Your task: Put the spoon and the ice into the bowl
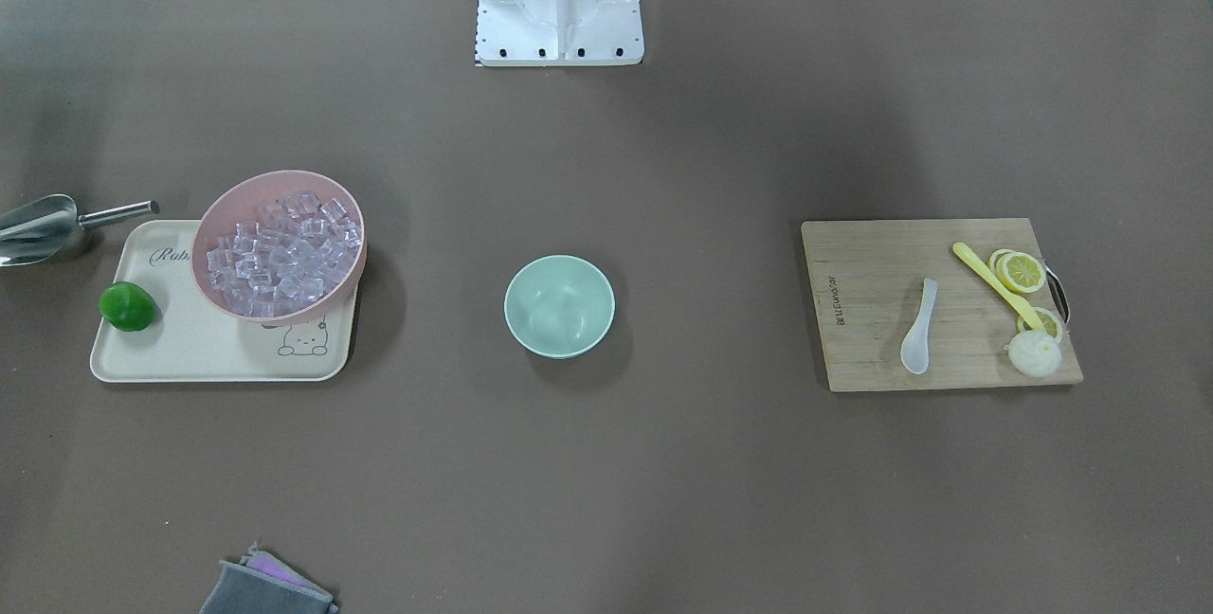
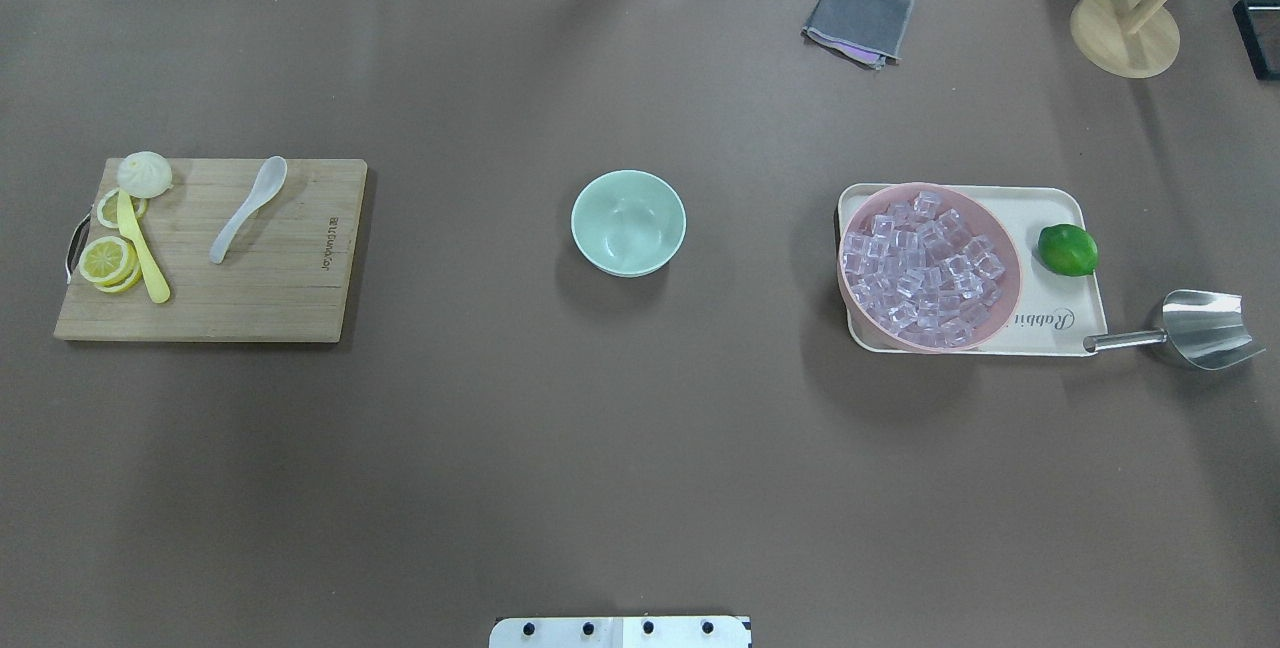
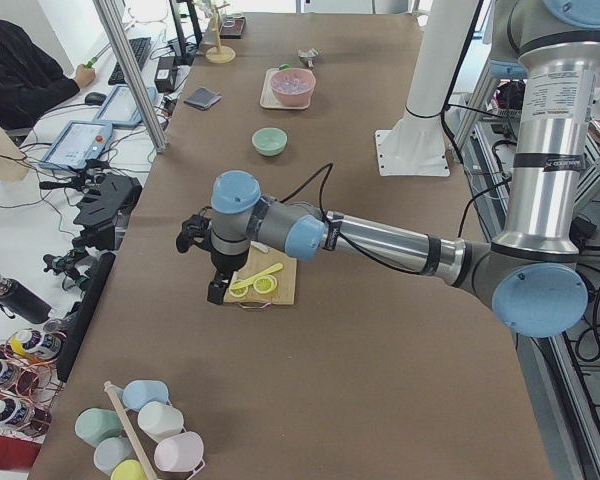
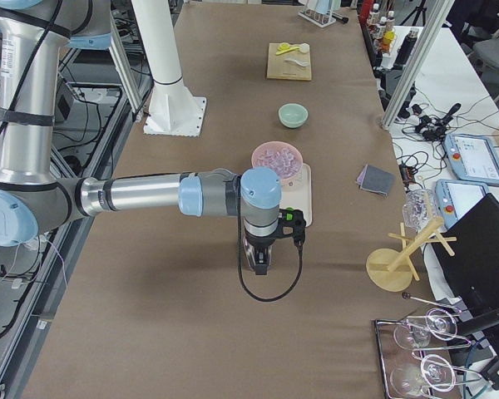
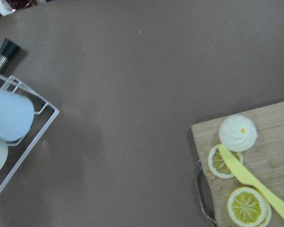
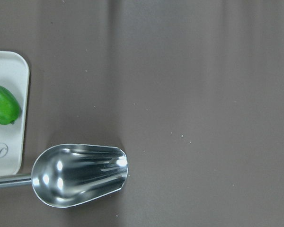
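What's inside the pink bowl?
Clear ice cubes are heaped in the pink bowl. Its floor, and anything under the pile, is covered.

A mint-green bowl (image 2: 628, 223) sits on the brown worktop (image 2: 600, 448), clear ice (image 2: 922, 266) fills a pink bowl (image 2: 1003, 273), and the spoon (image 2: 247, 209) is white.

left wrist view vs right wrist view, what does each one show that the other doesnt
Only the left wrist view: a corner of the cutting board with a white bun, lemon slices and a yellow utensil, plus a wire rack at the left edge. Only the right wrist view: the metal scoop, and a lime on a corner of the tray. Both: the bare brown table.
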Action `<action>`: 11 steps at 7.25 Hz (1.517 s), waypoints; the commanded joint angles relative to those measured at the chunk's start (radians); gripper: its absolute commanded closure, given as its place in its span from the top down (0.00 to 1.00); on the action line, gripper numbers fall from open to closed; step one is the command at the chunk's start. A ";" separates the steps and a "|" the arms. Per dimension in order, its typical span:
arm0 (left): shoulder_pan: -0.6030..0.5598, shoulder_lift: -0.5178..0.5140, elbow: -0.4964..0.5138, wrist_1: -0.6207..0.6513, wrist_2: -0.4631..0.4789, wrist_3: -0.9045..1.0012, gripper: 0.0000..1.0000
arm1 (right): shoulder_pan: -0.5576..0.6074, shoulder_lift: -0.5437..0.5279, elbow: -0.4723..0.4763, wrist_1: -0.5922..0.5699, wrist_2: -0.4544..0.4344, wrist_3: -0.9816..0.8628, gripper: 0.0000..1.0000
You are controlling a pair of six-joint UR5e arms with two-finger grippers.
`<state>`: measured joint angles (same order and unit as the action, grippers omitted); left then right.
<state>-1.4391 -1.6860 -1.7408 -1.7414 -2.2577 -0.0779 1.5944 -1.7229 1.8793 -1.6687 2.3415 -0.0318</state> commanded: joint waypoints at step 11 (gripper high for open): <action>0.431 -0.074 0.207 -0.440 0.142 -0.194 0.98 | -0.246 0.147 0.030 0.331 0.082 0.416 1.00</action>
<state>-1.0118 -1.8034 -1.5369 -2.1249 -2.1137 -0.2731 1.3723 -1.5826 1.9038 -1.3570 2.4259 0.3384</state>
